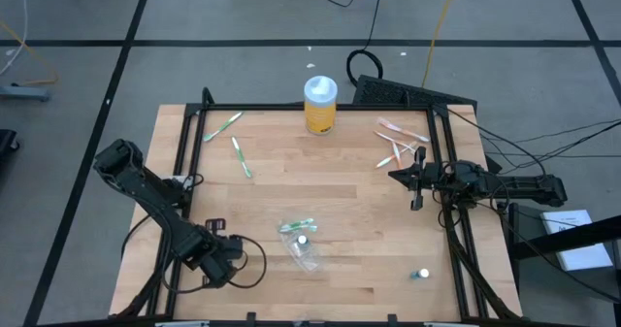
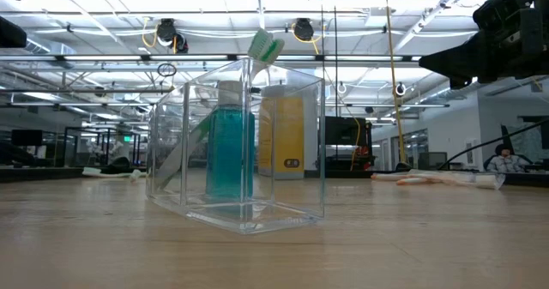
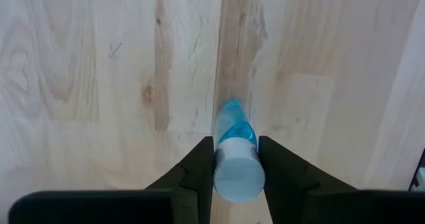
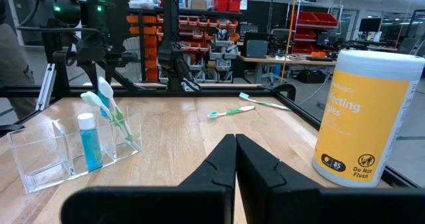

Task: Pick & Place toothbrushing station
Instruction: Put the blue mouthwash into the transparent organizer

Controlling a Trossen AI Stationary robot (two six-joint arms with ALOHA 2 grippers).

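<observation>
1. the left gripper (image 1: pixel 231 257) hangs over the near left part of the light wooden table (image 1: pixel 369 220), just beside the toothbrushing station (image 1: pixel 309 254), a small colourless see-through plastic box, and apart from it.
2. in the left wrist view its two dark fingers (image 3: pixel 199 167) are part-closed, pressing both sides of the white cap of a small blue bottle (image 3: pixel 236 167); whether that bottle is off the wood cannot be told.
3. the station stands upright with a second blue white-capped bottle (image 2: pixel 230 143) and green-and-white toothbrushes (image 4: pixel 109 111) inside it.
4. the right gripper (image 1: pixel 400 176) waits well away from the station, on the far right, fingers fully together and empty.
5. beyond the station, at the far edge, stands a yellow-orange round jar with a white lid (image 1: pixel 320 104).
6. two loose green toothbrushes (image 1: pixel 223 125) lie far left of the station, pink ones (image 1: pixel 398 143) far right, and a small capped bottle (image 1: pixel 421 274) to its near right.
7. around the table: grey floor with dark lines and cables; behind it, shelves with red bins and ceiling lights.
</observation>
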